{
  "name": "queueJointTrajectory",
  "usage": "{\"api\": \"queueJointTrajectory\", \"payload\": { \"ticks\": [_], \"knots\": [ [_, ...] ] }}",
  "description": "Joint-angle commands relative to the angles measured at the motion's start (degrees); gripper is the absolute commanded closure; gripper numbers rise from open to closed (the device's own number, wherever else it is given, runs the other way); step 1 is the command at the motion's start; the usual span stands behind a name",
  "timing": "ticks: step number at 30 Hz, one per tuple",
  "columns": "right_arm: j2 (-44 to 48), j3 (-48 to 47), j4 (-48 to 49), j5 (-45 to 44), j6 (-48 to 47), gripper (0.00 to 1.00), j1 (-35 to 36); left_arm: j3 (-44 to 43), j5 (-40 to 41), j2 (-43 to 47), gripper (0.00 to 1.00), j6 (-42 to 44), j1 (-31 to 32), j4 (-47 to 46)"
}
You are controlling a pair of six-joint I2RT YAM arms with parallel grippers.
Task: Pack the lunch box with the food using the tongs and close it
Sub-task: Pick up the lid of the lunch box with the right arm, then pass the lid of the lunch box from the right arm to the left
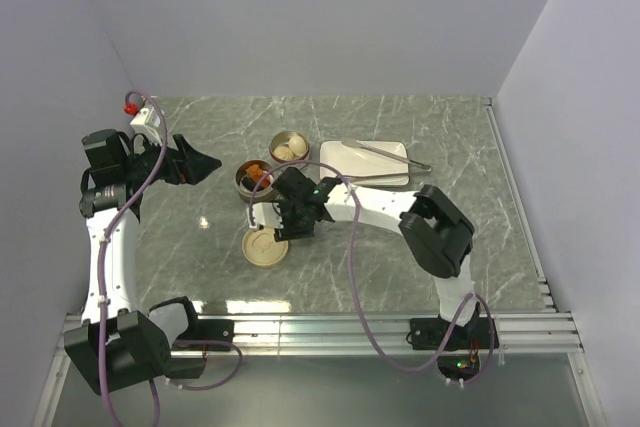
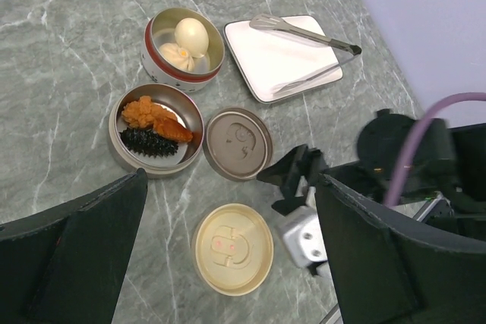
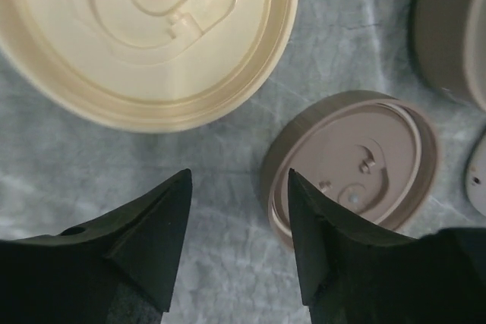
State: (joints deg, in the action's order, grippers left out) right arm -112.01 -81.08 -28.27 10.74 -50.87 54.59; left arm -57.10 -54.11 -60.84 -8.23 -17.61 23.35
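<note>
Two round steel tins point(image 2: 114, 136) beside white square plate point(image 2: 273, 62) hold all food point(image 2: 152, 115); slim silver metal tongs point(image 2: 304, 32) lie on plate. Right gripper point(image 3: 239, 180) half-wide, empty, straddling brown round lid point(image 3: 357, 157) rim; left gripper point(image 1: 205, 163) wide, empty. Lidding step, I judge; next needs a rim pinch.

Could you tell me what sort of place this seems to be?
Probably a robotics lab cell rather than a kitchen: a marble-patterned table boxed in by plain pale walls, the left arm and right arm bolted to a metal rail at its near edge.
</note>
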Motion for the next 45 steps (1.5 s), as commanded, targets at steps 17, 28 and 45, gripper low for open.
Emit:
{"api": "queueJointTrajectory", "payload": {
  "ticks": [17,28,45],
  "knots": [
    [-9.98,-8.12,-3.09,2.43,-1.77,0.71,-4.84,-0.03,-0.3,-0.51,0.03,0.32,-0.32,-1.73],
    [-3.86,-12.6,-13.73,16.2,6.13,1.0,-8.62,0.5,-2.31,1.51,0.03,-1.61,-0.5,-5.33],
    [12.67,-25.47,-3.09,65.88,51.71,1.0,-27.87,9.63,-13.4,10.21,0.06,-24.85,0.02,-34.31]
  ]
}}
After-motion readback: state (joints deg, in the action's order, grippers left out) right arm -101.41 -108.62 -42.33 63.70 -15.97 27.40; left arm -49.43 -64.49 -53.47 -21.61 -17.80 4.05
